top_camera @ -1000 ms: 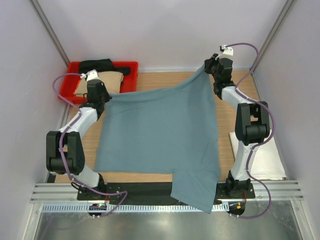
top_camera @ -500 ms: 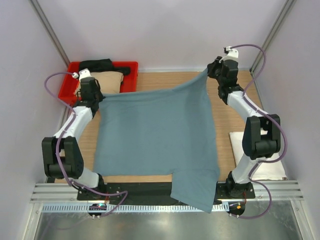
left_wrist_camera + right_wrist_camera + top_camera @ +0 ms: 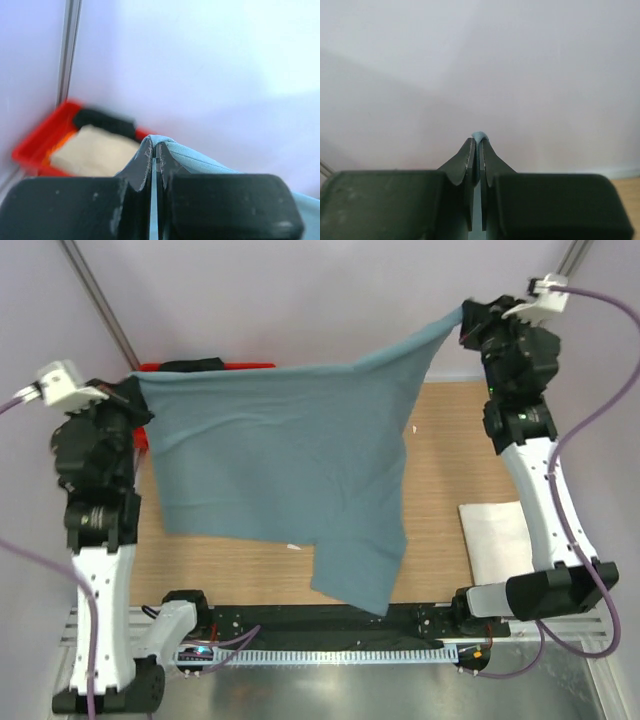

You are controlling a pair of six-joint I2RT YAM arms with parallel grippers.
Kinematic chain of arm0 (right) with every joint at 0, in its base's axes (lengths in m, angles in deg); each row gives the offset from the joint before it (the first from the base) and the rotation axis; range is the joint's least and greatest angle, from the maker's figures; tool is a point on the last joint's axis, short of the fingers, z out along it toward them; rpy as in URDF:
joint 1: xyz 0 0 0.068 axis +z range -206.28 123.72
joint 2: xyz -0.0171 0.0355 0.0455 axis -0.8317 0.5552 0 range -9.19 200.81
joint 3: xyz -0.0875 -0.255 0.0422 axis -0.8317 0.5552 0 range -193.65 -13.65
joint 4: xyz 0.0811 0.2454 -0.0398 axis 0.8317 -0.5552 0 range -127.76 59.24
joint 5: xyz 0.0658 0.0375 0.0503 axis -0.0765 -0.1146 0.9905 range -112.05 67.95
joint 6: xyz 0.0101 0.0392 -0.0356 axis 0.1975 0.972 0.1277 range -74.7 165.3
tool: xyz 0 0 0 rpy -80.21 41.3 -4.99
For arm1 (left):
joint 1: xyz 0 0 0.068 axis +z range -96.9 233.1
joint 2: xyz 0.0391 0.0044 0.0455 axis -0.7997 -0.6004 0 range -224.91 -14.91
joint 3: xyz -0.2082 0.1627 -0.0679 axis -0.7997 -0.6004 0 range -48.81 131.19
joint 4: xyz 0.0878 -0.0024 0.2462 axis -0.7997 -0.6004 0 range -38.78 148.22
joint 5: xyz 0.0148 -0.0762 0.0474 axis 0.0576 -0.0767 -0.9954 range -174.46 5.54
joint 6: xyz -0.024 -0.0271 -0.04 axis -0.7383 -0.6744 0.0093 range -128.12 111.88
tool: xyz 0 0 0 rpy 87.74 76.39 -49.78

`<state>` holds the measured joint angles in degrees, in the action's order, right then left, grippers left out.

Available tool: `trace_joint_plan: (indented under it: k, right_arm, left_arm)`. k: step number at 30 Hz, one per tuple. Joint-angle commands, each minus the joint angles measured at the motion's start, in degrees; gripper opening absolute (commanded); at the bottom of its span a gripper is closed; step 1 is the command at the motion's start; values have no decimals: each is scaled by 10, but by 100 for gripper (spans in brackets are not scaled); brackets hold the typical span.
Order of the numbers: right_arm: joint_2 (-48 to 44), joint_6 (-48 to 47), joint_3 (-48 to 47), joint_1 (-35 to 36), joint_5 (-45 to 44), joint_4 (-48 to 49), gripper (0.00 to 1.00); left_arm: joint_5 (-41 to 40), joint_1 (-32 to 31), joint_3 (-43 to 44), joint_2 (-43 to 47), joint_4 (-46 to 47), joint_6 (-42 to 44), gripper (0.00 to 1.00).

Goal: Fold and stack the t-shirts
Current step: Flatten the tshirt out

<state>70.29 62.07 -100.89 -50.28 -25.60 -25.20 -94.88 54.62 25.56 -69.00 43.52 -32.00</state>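
Both arms have risen. The teal-blue t-shirt [image 3: 280,455], which lay draped over the bench [image 3: 445,455] a second ago, now hangs spread in the air. The left gripper [image 3: 132,400] and right gripper [image 3: 468,320] each pinch an upper corner tightly. The shirt looks ready to be laid flat for folding.
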Motion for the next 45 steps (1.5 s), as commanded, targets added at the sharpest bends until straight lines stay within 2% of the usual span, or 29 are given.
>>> trace_joint_plan:
  k: [1,6,8,14,20,25,30,32,33,35,37,40,42,43,45]
  right_arm:
    - [-49,-11,-99,-3,-22,-50,1]
    - [-91,-3,-192,-3,-24,-113,1]
    - [-121,2,-238,-3,-22,-140,1]
    - [-222,18,-241,-3,-22,-140,1]
    - [-277,32,-239,-3,-14,-143,1]
    - [-242,48,-212,-3,1,-113,1]
    - [-167,49,-117,-4,6,-59,1]
    - [-126,40,-70,-3,-4,-16,1]
    - [-109,34,-11,-4,-14,34,1]
    - [-72,34,11,-5,-32,29,1]
    - [-21,8,-14,-4,-23,-21,1]
    - [-24,-12,-34,-4,-29,-30,1]
    - [-38,-20,-52,-6,-45,-26,1]
    - [-46,-9,-68,-9,-33,-34,1]
    - [-59,44,-86,-36,48,-19,1]
  left_arm:
    - [7,4,63,64,-4,-2,0]
    - [16,4,202,95,-65,13,0]
    - [25,4,231,101,-78,12,0]
    - [38,3,328,130,-106,19,0]
    - [2,-44,397,142,-129,65,0]
    - [-36,-63,356,139,-133,92,0]
    - [-62,-64,192,120,-110,94,0]
    - [-62,-64,119,107,-69,96,0]
    - [-77,-64,38,87,-44,96,0]
    - [-103,-63,-18,43,-12,102,0]
    - [-104,-63,-10,-17,-51,108,0]
    - [-107,-60,-1,5,-14,95,0]
    - [-96,-55,35,16,-11,78,0]
    - [-82,-55,95,14,-31,71,0]
    - [-74,-55,144,16,-47,58,0]
